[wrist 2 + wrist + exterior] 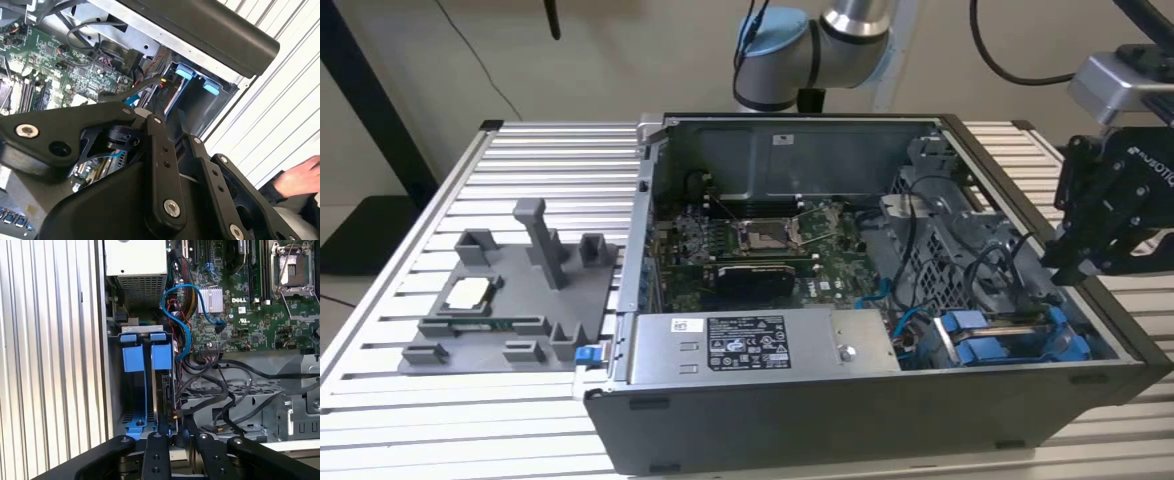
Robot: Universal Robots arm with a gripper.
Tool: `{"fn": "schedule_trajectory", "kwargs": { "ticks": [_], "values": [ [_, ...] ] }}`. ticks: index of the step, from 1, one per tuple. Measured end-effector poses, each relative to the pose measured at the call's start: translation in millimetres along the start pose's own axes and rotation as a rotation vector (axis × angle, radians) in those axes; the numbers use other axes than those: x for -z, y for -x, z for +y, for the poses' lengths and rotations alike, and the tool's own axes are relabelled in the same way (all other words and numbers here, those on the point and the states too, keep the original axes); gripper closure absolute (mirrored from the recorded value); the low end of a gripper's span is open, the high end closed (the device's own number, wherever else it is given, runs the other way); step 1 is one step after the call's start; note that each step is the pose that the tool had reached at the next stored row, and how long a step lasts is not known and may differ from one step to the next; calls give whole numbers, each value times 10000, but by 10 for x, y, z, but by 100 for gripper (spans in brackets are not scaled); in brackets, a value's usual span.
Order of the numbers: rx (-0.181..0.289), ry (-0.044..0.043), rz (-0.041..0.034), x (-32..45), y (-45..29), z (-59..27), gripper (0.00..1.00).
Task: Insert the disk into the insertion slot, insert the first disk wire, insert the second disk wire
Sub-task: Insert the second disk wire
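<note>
The insertion slot (1003,338) is the grey bay with blue rails in the case's near corner, at the exterior view's right. In the first wrist view the slot (150,385) has two blue tabs at one end and a thin metal wall between them. The disk's flat face is out of view. Black wires (225,385) and a blue wire (181,320) lie loose beside the bay. My black gripper (1070,268) hangs above the case's right wall, over the bay. Its fingers (156,455) stand close together, slightly open, with nothing seen between them.
The open computer case (854,415) sits on a slatted metal table (534,160). Inside are a motherboard (761,240) and a grey power-supply box (761,345). A grey fixture (507,300) with small parts stands at the exterior view's left. A person's hand (300,180) rests on the table beside the case.
</note>
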State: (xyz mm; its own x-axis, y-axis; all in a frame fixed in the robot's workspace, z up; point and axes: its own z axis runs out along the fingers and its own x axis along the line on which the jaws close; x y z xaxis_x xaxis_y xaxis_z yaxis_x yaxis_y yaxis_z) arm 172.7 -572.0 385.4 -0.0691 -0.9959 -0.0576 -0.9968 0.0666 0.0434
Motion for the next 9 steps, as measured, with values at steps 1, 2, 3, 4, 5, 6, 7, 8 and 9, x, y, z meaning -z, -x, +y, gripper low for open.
{"fn": "schedule_trajectory", "kwargs": {
  "ticks": [1,2,3,4,5,6,7,8,9],
  "values": [
    [2,-1,0,0,2,-16,73],
    [4,0,0,1,5,-29,73],
    [4,0,-1,1,8,-38,73],
    [4,0,-5,1,12,-47,73],
    [5,1,-16,0,16,-55,73],
    [5,2,-34,0,22,-63,73],
    [7,4,-58,0,28,-70,73],
    [9,6,-86,1,36,-76,73],
    [11,9,-120,0,47,-81,73]
  ]
}}
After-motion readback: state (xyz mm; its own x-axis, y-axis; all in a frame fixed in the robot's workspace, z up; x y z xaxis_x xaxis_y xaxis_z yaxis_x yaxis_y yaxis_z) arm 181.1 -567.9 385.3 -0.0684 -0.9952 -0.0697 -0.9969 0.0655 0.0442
